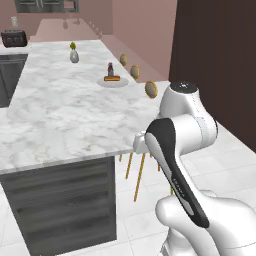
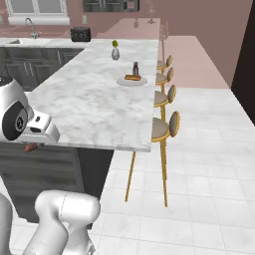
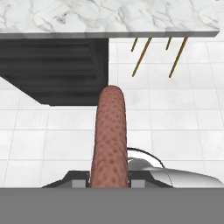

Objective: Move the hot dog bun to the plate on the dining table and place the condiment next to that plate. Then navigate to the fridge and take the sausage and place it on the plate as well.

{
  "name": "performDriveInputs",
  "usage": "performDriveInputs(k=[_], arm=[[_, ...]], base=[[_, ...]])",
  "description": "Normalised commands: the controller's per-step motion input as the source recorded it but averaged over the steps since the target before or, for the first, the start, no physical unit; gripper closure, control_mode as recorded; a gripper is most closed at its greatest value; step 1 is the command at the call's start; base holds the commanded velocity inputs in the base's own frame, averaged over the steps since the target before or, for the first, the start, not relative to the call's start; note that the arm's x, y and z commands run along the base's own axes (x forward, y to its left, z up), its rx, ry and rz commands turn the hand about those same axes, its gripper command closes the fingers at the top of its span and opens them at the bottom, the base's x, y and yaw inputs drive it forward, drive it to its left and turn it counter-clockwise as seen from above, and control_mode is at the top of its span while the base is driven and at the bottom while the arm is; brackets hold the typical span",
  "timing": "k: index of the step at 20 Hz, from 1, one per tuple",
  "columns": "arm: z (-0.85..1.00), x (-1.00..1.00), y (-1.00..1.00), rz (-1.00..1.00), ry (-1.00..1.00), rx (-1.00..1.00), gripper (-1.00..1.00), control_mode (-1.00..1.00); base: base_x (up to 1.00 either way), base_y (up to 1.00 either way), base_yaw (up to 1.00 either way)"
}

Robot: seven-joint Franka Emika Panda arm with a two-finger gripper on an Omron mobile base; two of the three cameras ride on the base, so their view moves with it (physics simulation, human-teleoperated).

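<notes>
A long brown sausage point(image 3: 109, 135) sticks out from my gripper point(image 3: 109, 181), which is shut on it, low beside the marble counter's near edge point(image 3: 109, 33). The sausage's end point(image 2: 31, 147) peeks out under the hand in the right base view. Far across the counter lies a white plate point(image 1: 113, 83) point(image 2: 132, 81) with the hot dog bun point(image 1: 112, 78) point(image 2: 132, 77) on it. The dark condiment bottle point(image 1: 110, 69) point(image 2: 135, 68) stands right behind the plate.
Bar stools point(image 2: 164, 127) with gold legs line the counter's right side. A small vase point(image 1: 74, 55) and a toaster point(image 1: 14, 38) stand further back. Dark drawers point(image 1: 65, 200) sit under the counter. White tiled floor point(image 2: 199, 199) spreads to the right.
</notes>
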Motion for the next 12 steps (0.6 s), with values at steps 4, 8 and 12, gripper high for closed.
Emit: performDriveInputs(k=[4,8,12], arm=[[0.0,0.0,0.0,0.0,0.0,0.0,1.0,1.0],[0.0,0.0,0.0,0.0,0.0,0.0,1.0,1.0],[0.0,0.0,0.0,0.0,0.0,0.0,1.0,1.0]], base=[[0.38,-1.0,0.0],[0.28,-1.0,0.0],[0.3,-1.0,0.05]])
